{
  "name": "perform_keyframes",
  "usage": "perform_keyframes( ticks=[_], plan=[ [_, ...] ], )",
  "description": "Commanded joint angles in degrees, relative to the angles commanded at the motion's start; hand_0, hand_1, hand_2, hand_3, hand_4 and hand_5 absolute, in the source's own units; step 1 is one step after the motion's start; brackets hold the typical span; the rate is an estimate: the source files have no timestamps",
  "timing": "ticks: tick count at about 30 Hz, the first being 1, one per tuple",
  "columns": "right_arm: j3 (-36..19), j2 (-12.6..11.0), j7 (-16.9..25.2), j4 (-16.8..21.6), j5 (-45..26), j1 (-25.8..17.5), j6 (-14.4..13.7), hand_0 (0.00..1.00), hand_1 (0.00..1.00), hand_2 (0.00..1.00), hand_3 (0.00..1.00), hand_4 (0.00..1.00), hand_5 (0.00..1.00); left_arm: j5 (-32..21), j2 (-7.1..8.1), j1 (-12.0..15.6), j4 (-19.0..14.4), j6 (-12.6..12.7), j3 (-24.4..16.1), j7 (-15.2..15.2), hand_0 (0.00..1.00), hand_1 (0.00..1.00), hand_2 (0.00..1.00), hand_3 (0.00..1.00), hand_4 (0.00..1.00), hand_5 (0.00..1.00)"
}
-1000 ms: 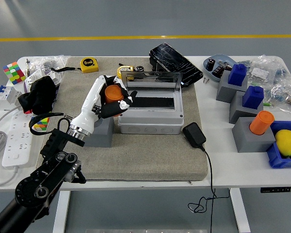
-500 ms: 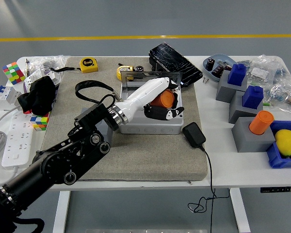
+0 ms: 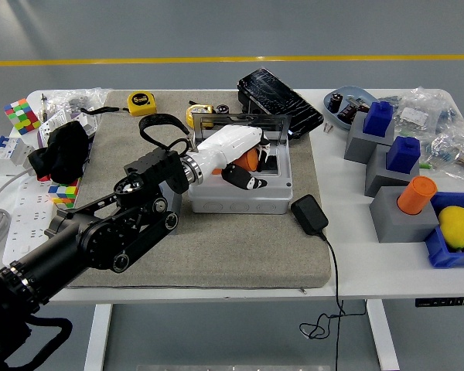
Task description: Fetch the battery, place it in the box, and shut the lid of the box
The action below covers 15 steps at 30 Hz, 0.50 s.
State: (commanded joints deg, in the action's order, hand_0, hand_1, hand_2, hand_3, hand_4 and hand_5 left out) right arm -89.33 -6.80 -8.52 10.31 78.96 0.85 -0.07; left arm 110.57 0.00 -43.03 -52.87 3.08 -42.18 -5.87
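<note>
- Now the left hand (image 3: 236, 158) reaches in from the lower left over the open box (image 3: 240, 182), its white shell above the box's inside.
- Its dark fingers (image 3: 243, 178) are curled around the orange battery (image 3: 250, 159), which sits partly hidden under the hand, over the box's black interior.
- Behind the hand, the box's clear lid (image 3: 247, 124) stands upright at the far edge.
- The box rests on a grey mat (image 3: 216, 247) on the white tabletop (image 3: 348, 255).
- A black charger (image 3: 309, 214) lies just beside the box's right front corner, its cable trailing off the near edge.
- Well apart to the right, grey blocks carry blue pieces (image 3: 379, 117) and another orange cylinder (image 3: 416, 194); a lemon (image 3: 458, 226) sits in a blue tray.
- At far left lie a power strip (image 3: 19, 224), a cube (image 3: 18, 115) and a yellow tape measure (image 3: 141, 101).
- No right arm shows.
</note>
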Motion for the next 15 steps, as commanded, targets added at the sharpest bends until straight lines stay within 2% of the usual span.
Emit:
perform_keyframes(
  ticks=[1, 7, 8, 13, 14, 15],
  plan=[
    [0.0, 0.0, 0.0, 0.0, 0.1, 0.0, 0.0, 0.631, 0.624, 0.645, 0.558, 0.984, 0.424, -0.2, 0.0, 0.0, 0.1, 0.0, -0.1, -0.1, 0.104, 0.142, 0.21, 0.326, 0.975, 0.002],
    [0.4, -0.1, -0.1, 0.0, 0.0, 0.2, 0.0, 0.631, 0.624, 0.645, 0.558, 0.984, 0.424, -0.9, 0.0, -0.3, 0.9, 1.0, -0.4, -1.4, 0.104, 0.142, 0.21, 0.326, 0.975, 0.002],
    [0.4, -0.1, -0.1, 0.0, 0.1, 0.2, 0.0, 0.63, 0.624, 0.644, 0.558, 0.983, 0.424, -0.9, 0.0, -0.3, 0.9, 1.1, -0.4, -1.6, 0.171, 0.256, 0.299, 0.436, 0.998, 0.006],
    [0.6, 0.0, -0.1, 0.0, 0.0, 0.2, 0.0, 0.63, 0.624, 0.644, 0.558, 0.983, 0.424, -0.3, 0.0, -0.1, 1.0, 1.1, -0.4, -2.6, 0.171, 0.256, 0.299, 0.436, 0.998, 0.006],
    [0.6, 0.0, -0.1, 0.0, 0.0, 0.2, 0.0, 0.632, 0.624, 0.645, 0.558, 0.984, 0.425, -0.3, 0.0, -0.1, 1.0, 1.2, -0.4, -2.8, 0.614, 0.705, 0.712, 0.823, 0.998, 0.094],
    [0.7, 0.0, -0.1, 0.0, 0.0, 0.2, 0.0, 0.632, 0.624, 0.645, 0.558, 0.984, 0.425, -0.4, 0.0, 0.0, 1.0, 1.2, -0.4, -3.1, 0.614, 0.705, 0.712, 0.823, 0.998, 0.094]
  ],
)
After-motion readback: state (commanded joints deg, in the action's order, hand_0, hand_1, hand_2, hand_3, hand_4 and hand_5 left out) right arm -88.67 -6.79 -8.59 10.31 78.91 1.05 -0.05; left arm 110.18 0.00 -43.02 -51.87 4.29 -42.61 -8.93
